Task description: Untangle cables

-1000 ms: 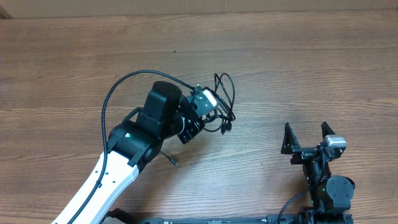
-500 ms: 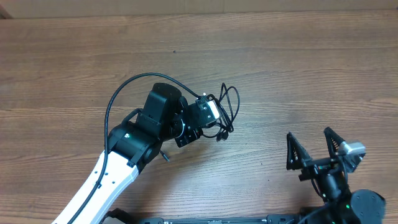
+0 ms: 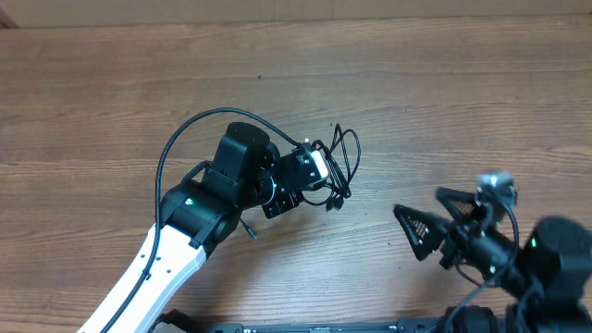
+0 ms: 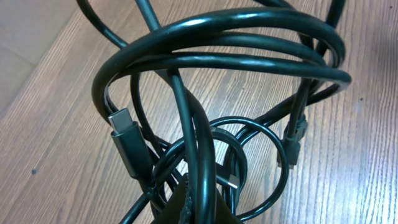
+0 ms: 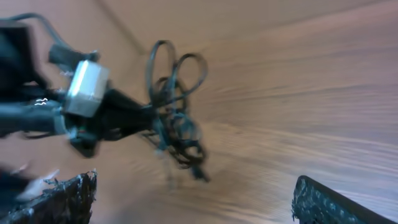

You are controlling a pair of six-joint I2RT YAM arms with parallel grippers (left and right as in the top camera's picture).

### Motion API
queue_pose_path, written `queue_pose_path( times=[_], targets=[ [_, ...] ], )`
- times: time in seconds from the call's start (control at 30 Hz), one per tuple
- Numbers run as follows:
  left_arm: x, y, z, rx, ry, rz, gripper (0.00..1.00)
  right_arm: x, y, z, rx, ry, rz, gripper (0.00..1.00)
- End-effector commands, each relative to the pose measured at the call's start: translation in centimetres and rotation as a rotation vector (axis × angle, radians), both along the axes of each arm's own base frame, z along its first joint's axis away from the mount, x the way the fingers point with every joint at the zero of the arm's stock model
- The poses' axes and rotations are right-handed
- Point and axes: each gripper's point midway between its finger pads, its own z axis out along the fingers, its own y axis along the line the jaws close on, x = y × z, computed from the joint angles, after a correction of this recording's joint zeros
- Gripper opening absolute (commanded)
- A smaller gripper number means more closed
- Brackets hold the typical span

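The cables (image 3: 340, 157) are a knotted bundle of thin black cords near the table's middle. My left gripper (image 3: 327, 176) is shut on one strand and holds the bundle partly lifted. In the left wrist view the cables (image 4: 205, 62) loop close to the lens, a plug connector (image 4: 127, 142) hangs at the left, and the left gripper (image 4: 200, 208) pinches a vertical strand at the bottom edge. My right gripper (image 3: 417, 202) stands open at the lower right, pointing left at the bundle and well apart from it. The blurred right wrist view shows the cables (image 5: 175, 121) beyond my open right gripper (image 5: 196, 199).
The wooden table (image 3: 444, 102) fills the view. The left arm's thick black cable (image 3: 176, 139) arcs over its white arm (image 3: 157, 268). A loose plug end (image 3: 248, 231) dangles in the air beside that arm.
My right arm has swung round from facing away to pointing left at the bundle, jaws still open. The left gripper has barely moved the cables.
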Motion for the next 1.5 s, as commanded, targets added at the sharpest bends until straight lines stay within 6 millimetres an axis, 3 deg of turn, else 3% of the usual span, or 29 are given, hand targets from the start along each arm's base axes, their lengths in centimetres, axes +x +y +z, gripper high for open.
queue_pose_path(
  times=[0.0,0.23,0.43,0.77,0.97,1.27,1.47],
  targets=[
    [-0.2,-0.5,2.0,-0.047,-0.029,-0.021,0.04,-1.1,3.1,2.4,0.128,-0.008,0.248,1.00],
    [-1.0,-1.2,2.2,-0.081,-0.001,-0.064,0.04,1.2,3.9,2.3,0.239,0.102,0.306,1.00],
    [-1.1,-1.3,2.2,-0.090,0.008,-0.067,0.04,2.2,4.5,1.2,0.292,0.188,0.370,0.82],
    [-2.0,-2.4,2.4,-0.153,0.065,-0.116,0.04,3.0,5.9,0.4,0.284,0.208,0.430,0.79],
    [-2.5,-2.8,2.5,-0.175,0.083,-0.142,0.04,3.7,6.8,0.2,0.276,0.189,0.465,0.70],
    [-2.5,-2.9,2.6,-0.183,0.093,-0.141,0.04,4.9,6.8,-1.3,0.280,0.250,0.447,0.47],
    [-2.6,-2.9,2.6,-0.186,0.099,-0.137,0.04,5.0,6.8,-1.3,0.278,0.246,0.449,0.45]
  ],
)
